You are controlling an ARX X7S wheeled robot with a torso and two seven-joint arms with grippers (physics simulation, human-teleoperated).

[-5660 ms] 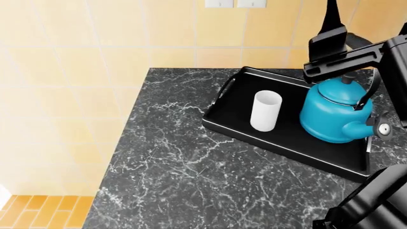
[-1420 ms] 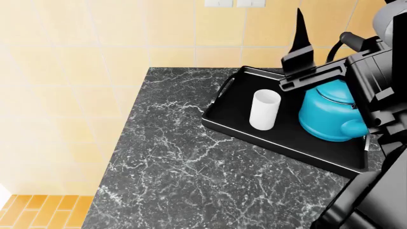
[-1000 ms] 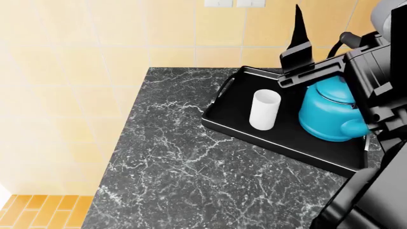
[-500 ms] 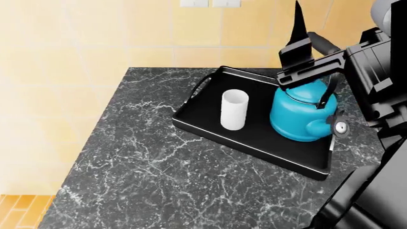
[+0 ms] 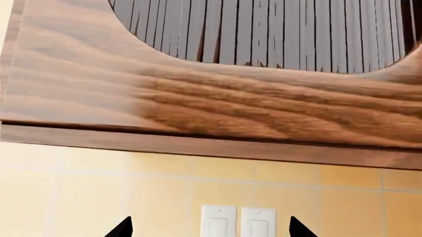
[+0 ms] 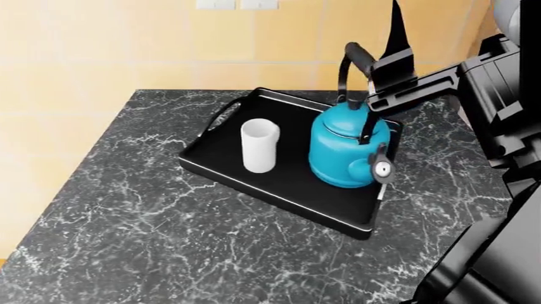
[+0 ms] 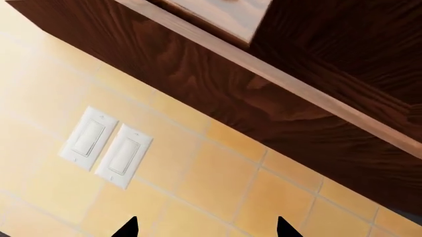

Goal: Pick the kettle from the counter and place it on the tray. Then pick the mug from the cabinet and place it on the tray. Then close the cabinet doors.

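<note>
Blue kettle (image 6: pixel 348 151) and white mug (image 6: pixel 260 147) stand side by side on the black tray (image 6: pixel 222 170) on the marble counter (image 6: pixel 135 221). Left gripper (image 5: pixel 208 229) and right gripper (image 7: pixel 205 228) both gape empty, facing the tiled wall below the wooden cabinet (image 5: pixel 211 108).

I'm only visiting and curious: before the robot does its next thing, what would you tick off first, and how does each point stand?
1. Kettle on the tray: ok, upright inside the rim.
2. Mug on the tray: ok, upright beside the kettle, apart from it.
3. Tray fully on the counter: ok.
4. Both pincers free: ok, left pincer and right pincer show spread tips with nothing between.
5. Cabinet doors closed: cannot tell; the wrist views show only part of the wooden front.
6. Wall switches clear of the pincers: cannot tell.
</note>
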